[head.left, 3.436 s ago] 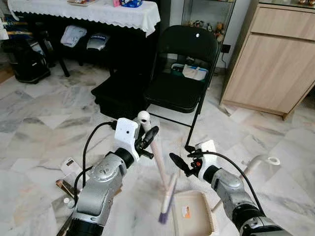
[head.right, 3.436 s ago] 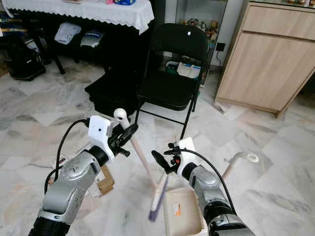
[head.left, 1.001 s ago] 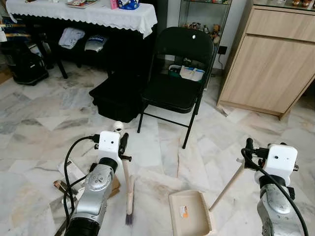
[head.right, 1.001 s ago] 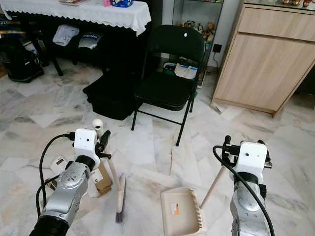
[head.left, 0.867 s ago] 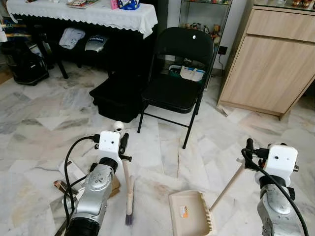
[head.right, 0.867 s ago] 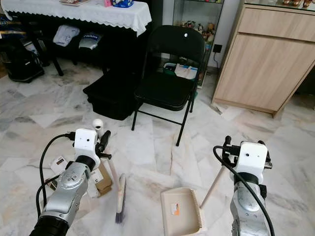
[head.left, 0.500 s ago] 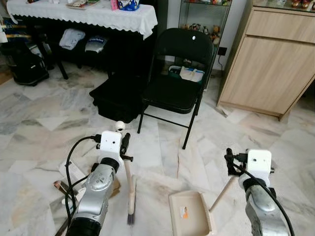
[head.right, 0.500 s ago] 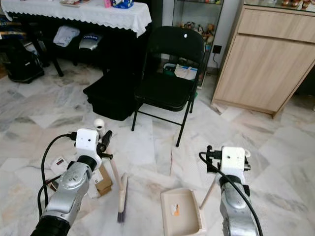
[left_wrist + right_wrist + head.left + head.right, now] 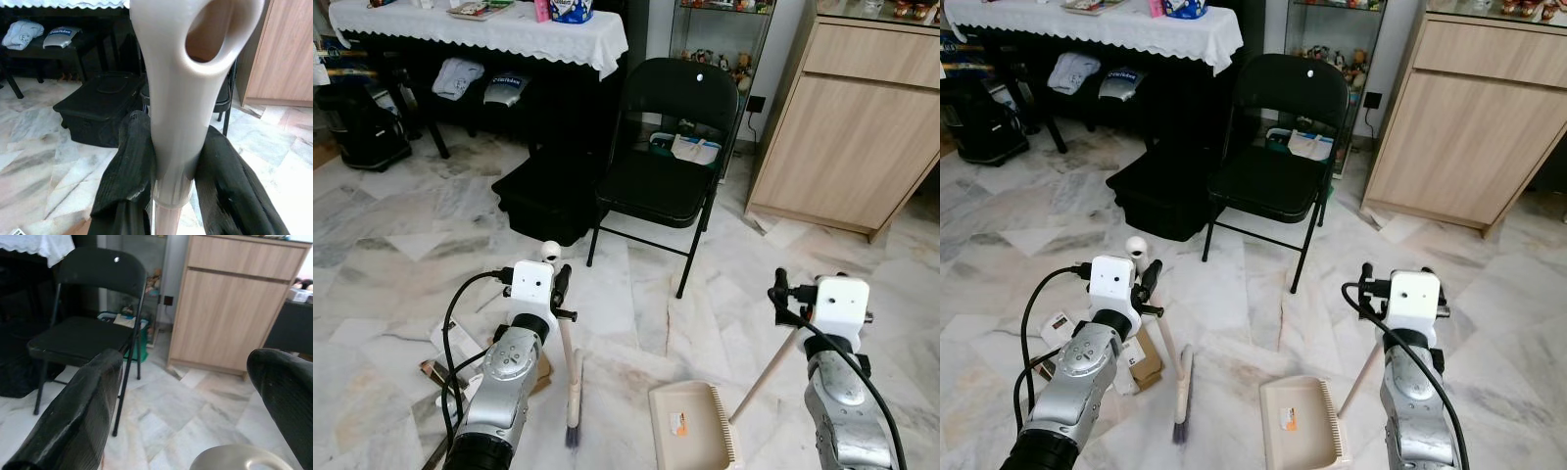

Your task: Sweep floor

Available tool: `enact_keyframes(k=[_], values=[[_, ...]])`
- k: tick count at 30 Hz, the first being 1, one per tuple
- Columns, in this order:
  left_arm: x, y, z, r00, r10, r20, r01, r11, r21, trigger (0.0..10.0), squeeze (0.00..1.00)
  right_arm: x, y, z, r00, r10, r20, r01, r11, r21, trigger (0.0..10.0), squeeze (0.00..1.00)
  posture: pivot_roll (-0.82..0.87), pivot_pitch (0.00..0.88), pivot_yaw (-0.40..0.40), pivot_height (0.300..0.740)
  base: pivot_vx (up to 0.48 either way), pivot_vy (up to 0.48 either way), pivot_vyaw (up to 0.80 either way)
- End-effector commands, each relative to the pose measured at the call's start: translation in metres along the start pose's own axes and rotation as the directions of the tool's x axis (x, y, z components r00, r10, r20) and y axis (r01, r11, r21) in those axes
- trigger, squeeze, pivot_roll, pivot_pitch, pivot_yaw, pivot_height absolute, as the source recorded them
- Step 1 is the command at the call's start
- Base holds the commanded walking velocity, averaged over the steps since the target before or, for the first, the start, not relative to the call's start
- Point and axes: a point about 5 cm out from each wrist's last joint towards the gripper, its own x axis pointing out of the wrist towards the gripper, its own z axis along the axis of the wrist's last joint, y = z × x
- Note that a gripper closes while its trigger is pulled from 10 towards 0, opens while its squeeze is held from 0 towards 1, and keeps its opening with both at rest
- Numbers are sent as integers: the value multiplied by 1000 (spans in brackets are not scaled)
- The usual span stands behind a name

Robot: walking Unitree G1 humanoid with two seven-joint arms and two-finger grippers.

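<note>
While the left end effector (image 9: 560,286) grips the broom (image 9: 570,364) just below its looped top, fingers (image 9: 128,161) pressed tight on both sides of the cream handle, the brush head rests on the marble floor (image 9: 401,255) in front of the robot, handle nearly upright w/ slight lean.

Right end effector (image 9: 186,406): fingers spread wide, nothing between them. Hovers over the top loop of the dustpan handle (image 9: 234,459), close but apart. Dustpan (image 9: 693,423) lies flat on floor, to the right of the brush head, its long handle slanting up toward the right arm.

Handling, judged from looks:
- Broom: light plastic, stiff shaft, smooth & prob. slippery. Grip so high gives little leverage; head may swing or twist when pushed. A lower hold on the shaft would steer better.
- Bristles soft, will flex; need light downward pressure only.
- Dustpan: thin plastic, v. light, likely to skid on polished marble when debris is pushed in. Take hold on handle just under the loop, where it widens & stops slip-through; press the lip to the floor.

Surroundings: black folding chair (image 9: 671,147) ahead, black case (image 9: 548,196) beside it, wood cabinet (image 9: 862,117) far right. Cardboard scraps (image 9: 450,343) on floor by left arm; cable risk there.
</note>
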Motion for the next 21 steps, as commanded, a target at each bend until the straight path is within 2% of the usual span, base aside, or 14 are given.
enact_keyframes(k=[1, 10, 21], values=[[2, 0, 7, 999, -5, 42, 5, 1000, 9, 10000, 0, -2, -8, 3, 999, -45, 29, 46, 999, -8, 10000, 0, 39, 18, -26, 740, 0, 0, 0], [2, 2, 7, 999, -4, 42, 3, 1000, 11, 10000, 0, -10, -33, -10, 977, -215, -11, 213, 971, -107, 10000, 0, 35, 22, -25, 740, 0, 0, 0], [2, 3, 7, 999, -2, 43, 1, 1000, 12, 10000, 0, -10, -36, -26, 968, -238, -81, 225, 964, -139, 10000, 0, 39, 23, -25, 740, 0, 0, 0]])
